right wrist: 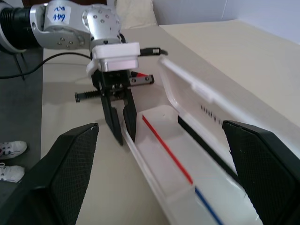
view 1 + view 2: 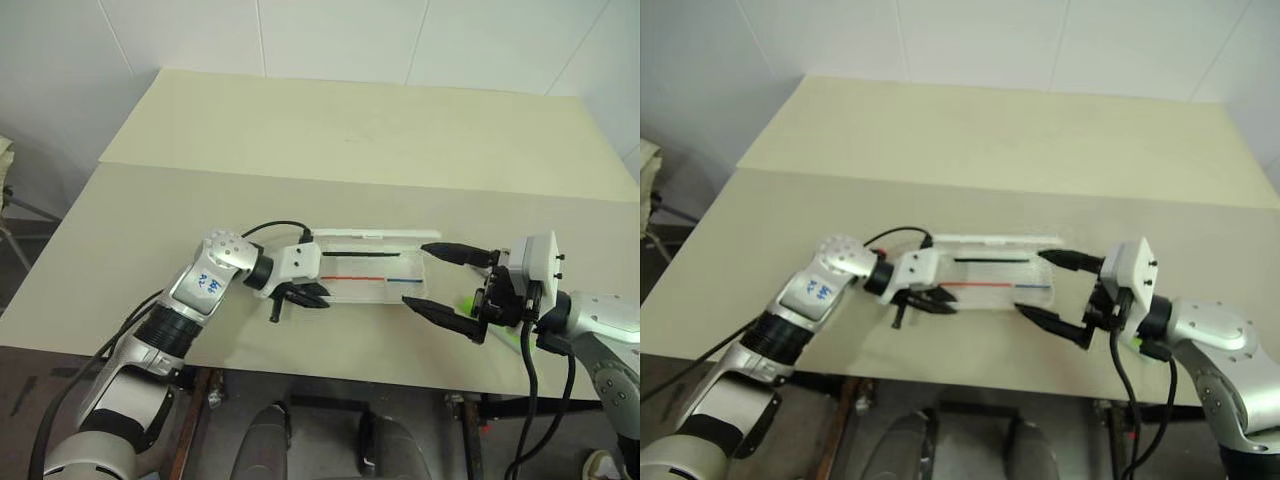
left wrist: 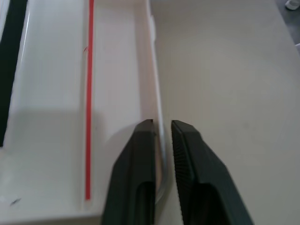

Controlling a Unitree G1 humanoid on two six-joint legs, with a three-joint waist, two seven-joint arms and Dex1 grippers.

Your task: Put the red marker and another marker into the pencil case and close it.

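The white pencil case (image 2: 362, 289) lies open on the table, its lid (image 1: 197, 89) tilted up on the far side, with red, blue and black stripes inside. My left gripper (image 2: 322, 296) is at the case's left end, shut on the near wall (image 3: 159, 101), one finger on each side of it. A sliver of the red marker (image 1: 139, 75) shows just behind that gripper. My right gripper (image 2: 413, 272) stands wide open at the case's right end, holding nothing. The lime-green marker (image 2: 467, 303) lies on the table beneath the right hand, mostly hidden.
A small dark ridged piece (image 1: 86, 95) sticks out from the side of the left gripper. The table's near edge (image 2: 350, 372) runs a short way in front of the case. A second tabletop (image 2: 380, 120) adjoins at the back, below a white wall.
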